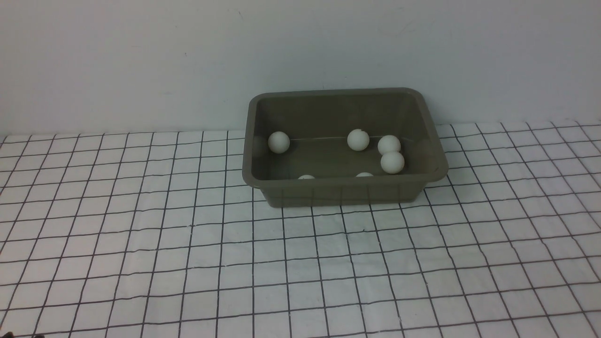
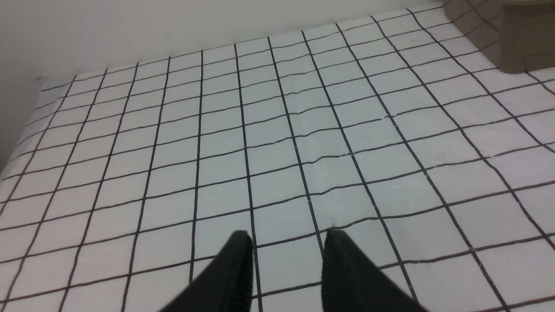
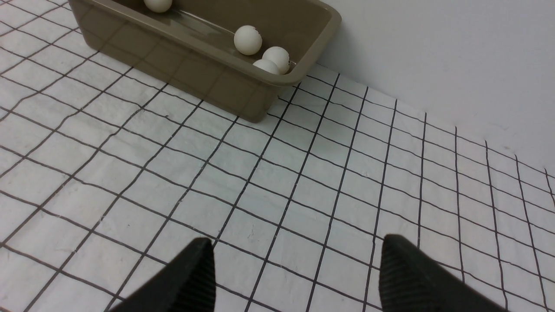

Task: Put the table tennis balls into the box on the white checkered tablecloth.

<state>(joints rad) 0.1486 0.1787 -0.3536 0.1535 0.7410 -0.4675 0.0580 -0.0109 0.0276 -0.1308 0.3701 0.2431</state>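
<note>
The olive-grey box stands on the white checkered tablecloth at the back centre. Several white table tennis balls lie inside it, among them one at the left, one in the middle and a touching pair at the right. Neither gripper shows in the front view. My left gripper is open and empty over bare cloth, with a box corner far off. My right gripper is wide open and empty over cloth, short of the box, where balls show.
A plain pale wall rises right behind the box and the cloth's far edge. In the front view I see no loose balls on the cloth around the box.
</note>
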